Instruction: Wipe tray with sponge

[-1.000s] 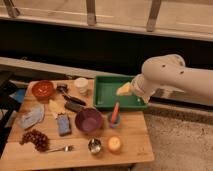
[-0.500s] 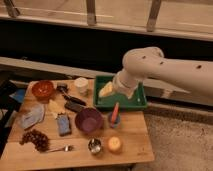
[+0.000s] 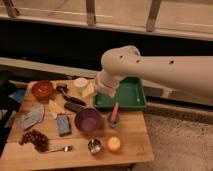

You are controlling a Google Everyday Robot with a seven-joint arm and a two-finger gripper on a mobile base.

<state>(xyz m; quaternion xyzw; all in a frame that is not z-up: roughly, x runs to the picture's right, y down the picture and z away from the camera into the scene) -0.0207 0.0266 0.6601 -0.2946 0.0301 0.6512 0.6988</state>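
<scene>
The green tray (image 3: pixel 129 95) lies at the back right of the wooden table, its left part covered by my arm. The sponge (image 3: pixel 63 125), a small blue-grey block, rests on the table left of the purple bowl (image 3: pixel 89 120). My arm reaches in from the right. The gripper (image 3: pixel 89 90) hangs just past the tray's left rim, next to a white cup (image 3: pixel 80 82), well behind the sponge. Its pale fingers stand open with nothing held.
A pale grey-blue cloth (image 3: pixel 32 117), a yellow wedge (image 3: pixel 54 107), an orange bowl (image 3: pixel 42 90), dark grapes (image 3: pixel 35 140), a spoon (image 3: pixel 61 149), a metal cup (image 3: pixel 94 146), a yellow-orange object (image 3: pixel 114 144) and a small cup with an orange stick (image 3: pixel 114 116) crowd the table.
My arm has swung left across the tray; the gripper went from the tray's right side to just beyond its left rim. Nothing on the table moved.
</scene>
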